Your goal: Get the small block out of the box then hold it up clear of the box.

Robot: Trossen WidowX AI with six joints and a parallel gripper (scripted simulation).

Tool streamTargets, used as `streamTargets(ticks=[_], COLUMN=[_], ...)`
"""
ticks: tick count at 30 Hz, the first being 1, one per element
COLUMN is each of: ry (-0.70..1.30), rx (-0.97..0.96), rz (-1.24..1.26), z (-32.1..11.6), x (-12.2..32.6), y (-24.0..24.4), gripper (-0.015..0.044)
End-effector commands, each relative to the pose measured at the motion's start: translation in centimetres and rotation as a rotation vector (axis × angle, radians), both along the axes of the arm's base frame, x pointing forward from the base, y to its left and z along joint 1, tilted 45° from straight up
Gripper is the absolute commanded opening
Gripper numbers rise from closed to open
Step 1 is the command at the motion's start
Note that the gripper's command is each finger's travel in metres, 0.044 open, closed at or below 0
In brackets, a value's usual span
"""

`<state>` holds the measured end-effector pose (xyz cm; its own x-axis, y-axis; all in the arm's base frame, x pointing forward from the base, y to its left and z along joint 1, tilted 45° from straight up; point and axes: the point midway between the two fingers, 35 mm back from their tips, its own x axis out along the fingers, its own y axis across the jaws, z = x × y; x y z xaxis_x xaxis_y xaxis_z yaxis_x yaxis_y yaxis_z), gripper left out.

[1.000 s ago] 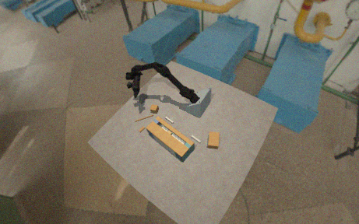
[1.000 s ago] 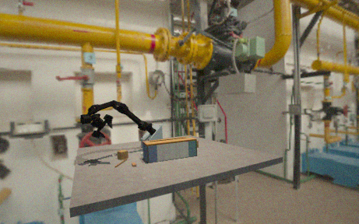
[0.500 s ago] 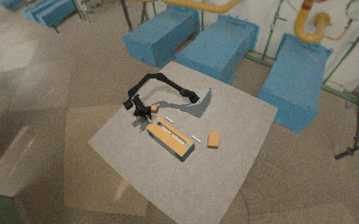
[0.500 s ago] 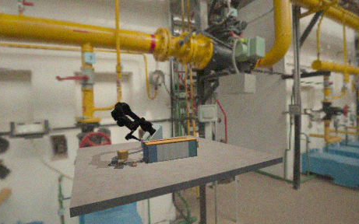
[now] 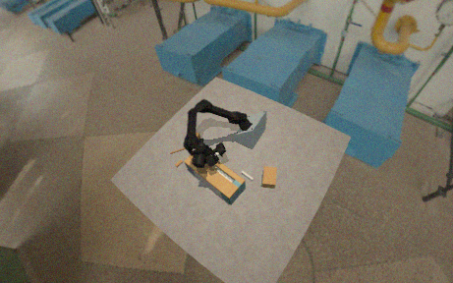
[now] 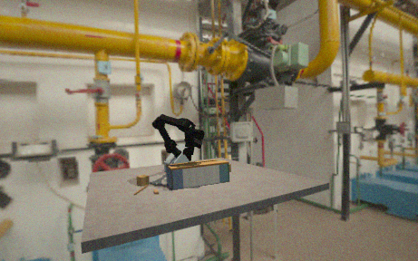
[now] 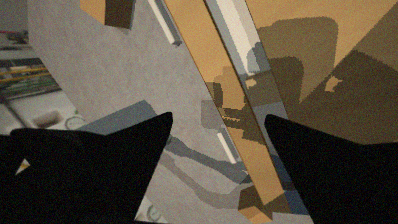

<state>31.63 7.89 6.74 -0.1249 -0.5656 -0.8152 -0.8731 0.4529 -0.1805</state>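
1. Arm [image 5: 196,123]: black, folded over from its base at the far part of the counter [image 5: 289,206]. The wrist is down at the end of the box [image 5: 218,179] nearest the base, seen in the top view.
2. Gripper [image 5: 209,158]: pointing down just above that end of the box. In the wrist view the two fingers are dark wedges standing wide apart, with nothing between them: open and empty.
3. Box, top view: long, tan top, blue-grey end wall, lying slantwise near the middle of the counter. A pale slot runs along its top. In the exterior view it stands flat on the counter, its long grey-blue face [image 6: 198,176] toward the camera.
4. Wrist view: the tan top of the box [image 7: 310,50] fills the upper right. A pale strip with grey-blue edging runs slantwise down the frame between the fingers. Shadows of the gripper fall across the tan surface.
5. Block: cannot pick it out in any view. Whether it sits on the shelf inside the box cannot be told from these frames.
6. Loose items on the counter, top view:
   - tan square piece [image 5: 269,176] near the box's long side, apart from it;
   - small white stick [image 5: 247,175] between the box and that piece;
   - thin tan stick [image 5: 177,150] and a small tan bit [image 5: 179,163] beside the arm's end of the box.
7. Exterior view: a small tan cube [image 6: 142,180] and a thin stick [image 6: 140,189] lie left of the box.
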Motion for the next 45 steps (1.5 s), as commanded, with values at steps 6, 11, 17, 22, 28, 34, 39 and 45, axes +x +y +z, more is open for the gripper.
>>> streamTargets(ticks=[6,11,17,22,28,34,39,45], ry=[0.141,0.143,0.143,0.143,0.142,0.142,0.142,0.142], rx=[-0.481,-0.492,-0.491,-0.491,-0.49,-0.49,-0.491,-0.492], rz=[0.515,0.528,0.529,0.529,0.529,0.53,0.529,0.529], z=[-3.5,-3.5,-4.0,-4.6,-5.4,-6.1,-6.7,-7.4], x=[-2.1,-2.1,-2.0,-1.8,-1.6,-1.5,-1.4,-1.3], y=[3.0,3.1,2.7,2.2,1.6,1.0,0.4,-0.3], gripper=[0.04,0.04,0.04,0.04,0.04,0.04,0.04,0.04])
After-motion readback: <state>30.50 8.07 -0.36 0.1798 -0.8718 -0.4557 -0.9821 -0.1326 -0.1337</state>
